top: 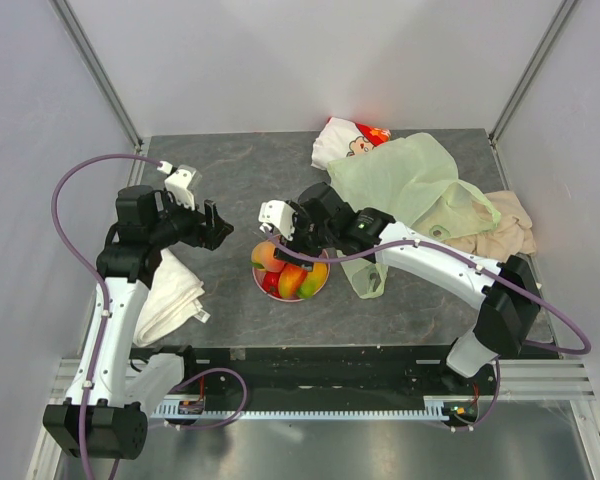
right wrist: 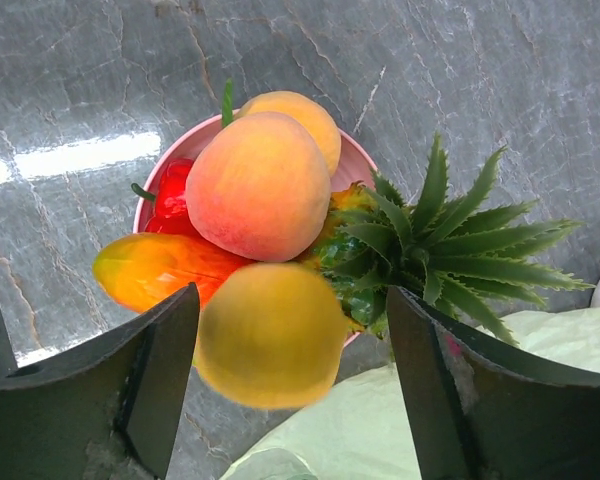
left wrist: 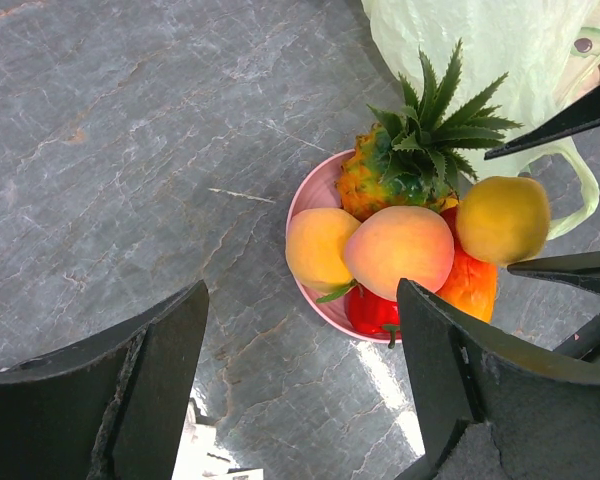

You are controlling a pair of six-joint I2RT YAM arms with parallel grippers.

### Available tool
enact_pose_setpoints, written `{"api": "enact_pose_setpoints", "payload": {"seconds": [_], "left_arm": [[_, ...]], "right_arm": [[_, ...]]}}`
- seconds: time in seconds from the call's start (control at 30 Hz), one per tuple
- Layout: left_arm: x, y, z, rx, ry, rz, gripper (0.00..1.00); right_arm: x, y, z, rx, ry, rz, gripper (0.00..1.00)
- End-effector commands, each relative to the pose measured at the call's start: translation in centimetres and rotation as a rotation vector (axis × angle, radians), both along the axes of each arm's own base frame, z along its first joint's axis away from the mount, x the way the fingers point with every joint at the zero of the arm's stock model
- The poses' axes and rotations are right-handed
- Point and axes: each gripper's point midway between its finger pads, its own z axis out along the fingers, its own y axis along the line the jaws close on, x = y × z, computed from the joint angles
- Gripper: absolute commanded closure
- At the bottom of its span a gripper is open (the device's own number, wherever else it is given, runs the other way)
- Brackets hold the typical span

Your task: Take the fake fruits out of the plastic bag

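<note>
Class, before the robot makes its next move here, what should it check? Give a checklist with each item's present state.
1. Right gripper free of the yellow fruit: ok, jaws stand wider than it.
2. Yellow fruit at rest: cannot tell, it is blurred in the right wrist view.
3. Room on the plate: not ok, heaped with pineapple, peach and more.
4. Left gripper open and empty: ok.
5. Bag emptied: cannot tell, its inside is hidden.

The left gripper (left wrist: 302, 290) is held with fingers spread wide; the right gripper (right wrist: 293, 292) is likewise parted.
</note>
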Motion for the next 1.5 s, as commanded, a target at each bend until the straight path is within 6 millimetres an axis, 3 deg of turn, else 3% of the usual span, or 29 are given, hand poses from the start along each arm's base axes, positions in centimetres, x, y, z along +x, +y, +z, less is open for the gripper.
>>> {"api": "enact_pose_setpoints", "payload": {"seconds": [0.0,0.13,0.17,0.27,0.37,0.43,0.47,0.5,0.57,0.6,0.67,0.7,0.8,0.83,1.03,1.07,1.27,1.43,1.47], "left_arm": [[0.4,0.0,0.4,-0.018,-0.014,0.002,0.17],[0.4,-0.1,0.4,-0.019,-0.014,0.0,0.17],[0.5,0.0,0.5,-0.019,-0.016,0.002,0.17],[0.5,-0.1,0.5,-0.02,-0.014,-0.001,0.17],[0.5,-0.1,0.7,-0.02,-0.019,0.0,0.17],[0.4,-0.2,0.9,-0.021,-0.024,-0.006,0.17],[0.5,-0.1,0.9,-0.02,-0.024,-0.003,0.17],[0.6,-0.1,0.9,-0.021,-0.029,-0.004,0.17],[0.5,-0.1,0.9,-0.023,-0.028,-0.005,0.17],[0.5,-0.2,0.9,-0.022,-0.029,-0.007,0.17],[0.5,-0.2,1.1,-0.025,-0.034,-0.009,0.17],[0.5,-0.3,1.1,-0.024,-0.035,-0.011,0.17],[0.5,-0.3,1.3,-0.027,-0.038,-0.015,0.17],[0.6,-0.3,1.4,-0.026,-0.043,-0.012,0.17],[0.6,-0.2,2.0,-0.016,-0.046,-0.012,0.17],[0.7,-0.1,2.0,-0.011,-0.045,-0.012,0.17],[0.7,0.1,2.1,0.002,-0.051,-0.008,0.17],[0.3,0.5,1.6,0.016,-0.039,-0.002,0.17],[0.4,0.5,1.5,0.026,-0.039,-0.003,0.17]], "right_arm": [[0.6,0.0,0.0,0.0,-0.022,-0.022,0.16],[0.6,0.0,0.0,0.0,-0.025,-0.023,0.14],[0.7,-0.1,0.0,-0.003,-0.026,-0.026,0.02],[0.8,-0.3,0.2,-0.005,-0.033,-0.039,0.02],[1.1,-1.3,2.3,0.022,-0.052,-0.092,0.02],[1.3,-3.0,3.0,0.024,-0.057,-0.148,0.02],[0.9,-4.1,4.6,0.063,-0.067,-0.183,0.02],[1.0,-5.7,3.6,0.04,-0.062,-0.237,0.02],[1.0,-8.6,3.8,0.058,-0.055,-0.356,0.02],[0.8,-11.1,1.1,-0.014,-0.009,-0.407,0.02],[0.1,-13.9,-0.9,-0.069,0.069,-0.425,0.04],[-0.2,-17.1,-2.8,-0.144,0.131,-0.458,0.08],[-0.8,-20.1,-4.0,-0.175,0.171,-0.437,0.25],[-0.7,-20.6,-3.5,-0.167,0.151,-0.437,0.32],[-0.5,-25.5,-2.9,-0.186,0.145,-0.507,0.32],[-0.8,-27.2,-3.4,-0.194,0.186,-0.544,0.32],[-3.7,-31.0,-6.6,-0.231,0.403,-0.588,0.31],[-0.9,-32.2,-7.0,-0.089,0.6,-0.779,0.31],[0.4,-33.0,-5.9,-0.006,0.643,-0.905,0.3]]}}
